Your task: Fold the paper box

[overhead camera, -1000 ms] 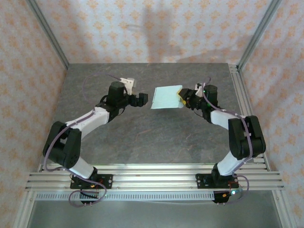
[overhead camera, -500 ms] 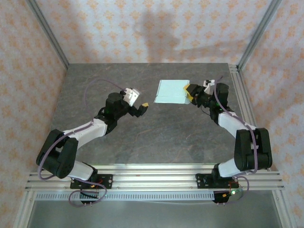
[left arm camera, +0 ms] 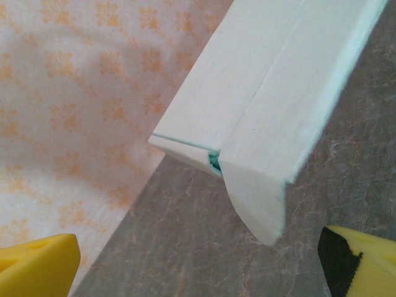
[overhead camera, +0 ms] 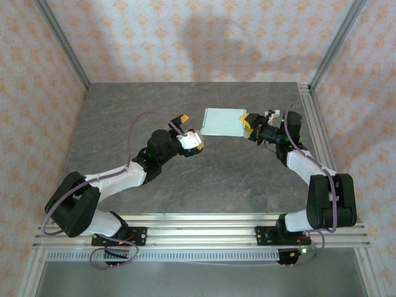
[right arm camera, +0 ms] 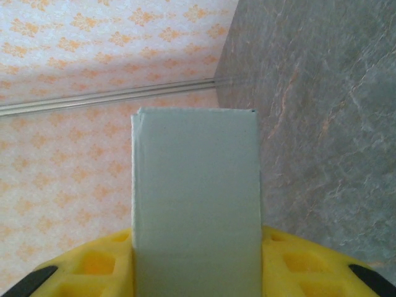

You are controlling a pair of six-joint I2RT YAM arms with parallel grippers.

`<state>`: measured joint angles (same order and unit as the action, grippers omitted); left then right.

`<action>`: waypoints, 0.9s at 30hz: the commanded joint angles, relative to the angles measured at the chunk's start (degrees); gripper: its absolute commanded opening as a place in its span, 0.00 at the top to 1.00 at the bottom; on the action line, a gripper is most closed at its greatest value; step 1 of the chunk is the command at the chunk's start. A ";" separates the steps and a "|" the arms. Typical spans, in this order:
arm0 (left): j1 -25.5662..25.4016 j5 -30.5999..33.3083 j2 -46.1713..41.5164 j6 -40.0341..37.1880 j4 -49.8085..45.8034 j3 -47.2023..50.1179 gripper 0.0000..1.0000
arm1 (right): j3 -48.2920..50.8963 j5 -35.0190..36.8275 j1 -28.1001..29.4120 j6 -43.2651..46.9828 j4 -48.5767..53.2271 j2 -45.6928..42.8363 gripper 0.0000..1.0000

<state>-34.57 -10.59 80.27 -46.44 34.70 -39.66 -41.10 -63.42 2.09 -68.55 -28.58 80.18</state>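
Observation:
The paper box (overhead camera: pixel 224 122) is a pale mint-green flat rectangular box held above the table's far middle. My right gripper (overhead camera: pixel 250 122) is shut on its right end. In the right wrist view the box (right arm camera: pixel 195 204) stands squeezed between the yellow fingers (right arm camera: pixel 303 263), its far end closed. My left gripper (overhead camera: pixel 190 131) is open just off the box's near left corner. In the left wrist view the box (left arm camera: pixel 272 93) fills the upper right, and a rounded flap (left arm camera: pixel 260 204) hangs loose from its end. The yellow fingertips (left arm camera: pixel 37 266) stand wide apart below it and do not touch it.
The grey marbled table (overhead camera: pixel 185 173) is bounded by patterned walls at the back and sides. Aluminium posts (overhead camera: pixel 62 43) stand at the corners, a rail (overhead camera: pixel 312 124) runs along the right edge, and the rail frame (overhead camera: pixel 198 232) with the arm bases lies at the near edge.
My left arm has reached right toward the box's left end and its wrist has rolled. My right gripper has carried the box up and slightly right and tightened a little on it.

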 commanded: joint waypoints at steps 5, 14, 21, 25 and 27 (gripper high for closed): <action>-6.09 9.71 -0.92 -12.53 -0.04 -2.77 0.01 | 1.64 -2.76 -0.02 -5.42 -4.58 -3.83 0.64; -9.85 16.06 1.46 -22.56 2.53 -3.24 0.14 | 2.96 -4.88 1.53 -4.39 -4.55 -4.23 0.64; -11.16 18.82 3.43 -26.03 4.37 -3.40 0.27 | 3.10 -5.76 2.48 -5.30 -7.13 -3.25 0.65; -11.26 19.41 4.02 -26.23 4.39 -3.59 0.37 | 3.48 -5.85 2.57 -7.01 -9.70 -2.60 0.65; -11.23 19.88 4.12 -25.20 3.01 -4.33 0.41 | 3.58 -5.70 2.57 -7.04 -9.90 -2.49 0.65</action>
<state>-45.39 7.53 83.68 -71.79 37.15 -42.11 -37.87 -67.35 4.25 -74.08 -33.12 77.67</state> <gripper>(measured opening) 0.601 0.387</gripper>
